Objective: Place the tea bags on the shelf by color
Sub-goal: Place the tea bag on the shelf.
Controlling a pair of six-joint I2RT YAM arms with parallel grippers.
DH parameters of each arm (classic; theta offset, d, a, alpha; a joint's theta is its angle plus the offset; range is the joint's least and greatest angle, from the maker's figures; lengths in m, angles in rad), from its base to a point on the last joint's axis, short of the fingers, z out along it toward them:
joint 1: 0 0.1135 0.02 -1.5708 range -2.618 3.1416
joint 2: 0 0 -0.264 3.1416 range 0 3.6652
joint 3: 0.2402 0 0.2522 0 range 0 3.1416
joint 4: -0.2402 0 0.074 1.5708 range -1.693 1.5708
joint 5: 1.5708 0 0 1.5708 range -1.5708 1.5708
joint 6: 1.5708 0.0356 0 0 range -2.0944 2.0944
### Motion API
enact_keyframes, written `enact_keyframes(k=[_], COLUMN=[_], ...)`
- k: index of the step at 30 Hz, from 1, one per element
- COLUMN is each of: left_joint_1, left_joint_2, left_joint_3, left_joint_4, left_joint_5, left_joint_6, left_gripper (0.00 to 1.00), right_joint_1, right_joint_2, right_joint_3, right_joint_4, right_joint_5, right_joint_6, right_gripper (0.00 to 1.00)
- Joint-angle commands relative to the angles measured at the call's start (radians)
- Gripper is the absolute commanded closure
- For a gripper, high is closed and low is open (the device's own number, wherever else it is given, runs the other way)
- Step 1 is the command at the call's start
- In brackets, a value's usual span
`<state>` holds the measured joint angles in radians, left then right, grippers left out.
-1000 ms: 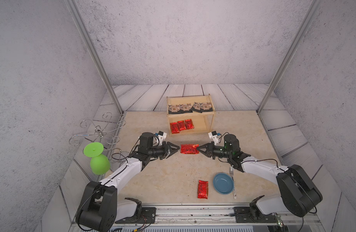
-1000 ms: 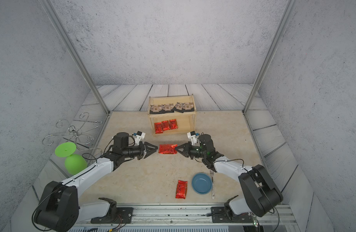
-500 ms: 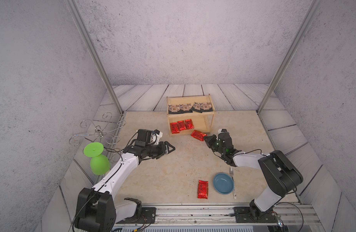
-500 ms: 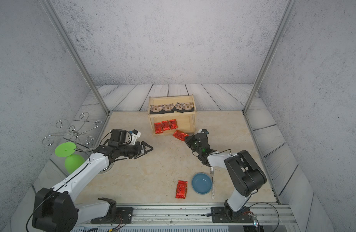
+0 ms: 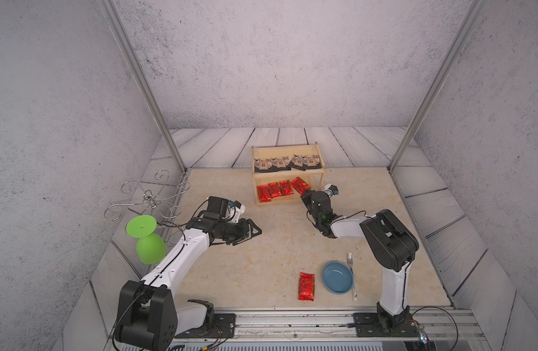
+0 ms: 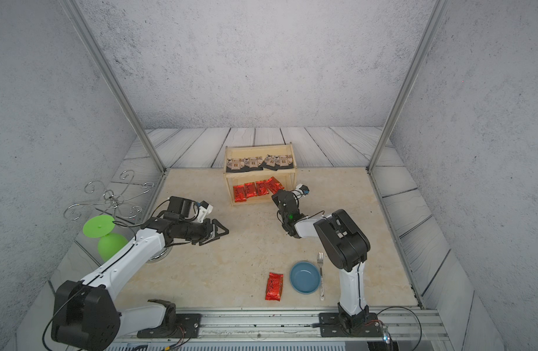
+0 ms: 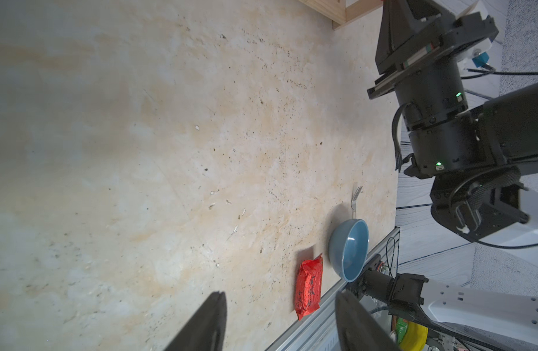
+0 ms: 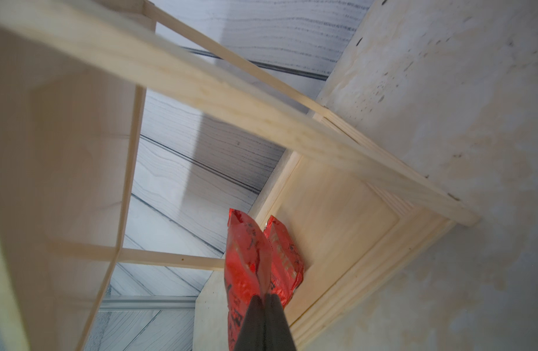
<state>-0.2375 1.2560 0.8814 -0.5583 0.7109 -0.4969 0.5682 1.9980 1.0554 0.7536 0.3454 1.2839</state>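
Observation:
The pale wood shelf [image 5: 319,177] [image 6: 293,179] stands at the back of the table. Several black tea bags [image 5: 287,162] lie on its upper tier. Three red tea bags [image 5: 273,190] lie in a row on the lower tier. My right gripper [image 5: 304,194] [image 8: 265,299] is shut on a fourth red tea bag [image 5: 299,184] [image 8: 243,261], held tilted at the right end of the lower tier. Another red tea bag [image 5: 306,286] [image 7: 308,285] lies flat near the front edge. My left gripper [image 5: 257,232] [image 7: 279,304] hovers open and empty over bare table, left of centre.
A blue bowl [image 5: 337,277] and a fork [image 5: 352,273] sit right of the loose red packet. An upturned green goblet [image 5: 146,240] and a wire stand [image 5: 146,197] occupy the left side. A metal rail [image 5: 292,319] runs along the front.
Both grippers met at a red tea bag mid-table a second ago. The right one has carried it back to the shelf's lower tier. The left gripper has let go and drawn back leftward.

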Motion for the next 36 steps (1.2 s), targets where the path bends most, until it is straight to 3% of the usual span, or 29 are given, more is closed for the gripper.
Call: enact_keyframes(k=[1,14,36], left_joint_1=[0.006,0.006,0.006], left_joint_2=[0.006,0.006,0.01], left_joint_3=[0.019,0.018,0.018], left_joint_4=[-0.025,-0.025,-0.03], left_joint_5=[0.019,0.032,0.036], left_joint_6=[0.018,0.022,0.027], left_gripper=[0.38,0.39,0.4], right_joint_1=[0.014,0.038,0.042], right_joint_2=[0.045,0.154,0.279], right_joint_3=[0.046,0.188,0.313], right_joint_4=[0.013,-0.064,-0.152], right_joint_5=[0.102,0.243,0.265], right_joint_6=[0.011,0.04,0.158], right_gripper=[0.95,0.96,0.94])
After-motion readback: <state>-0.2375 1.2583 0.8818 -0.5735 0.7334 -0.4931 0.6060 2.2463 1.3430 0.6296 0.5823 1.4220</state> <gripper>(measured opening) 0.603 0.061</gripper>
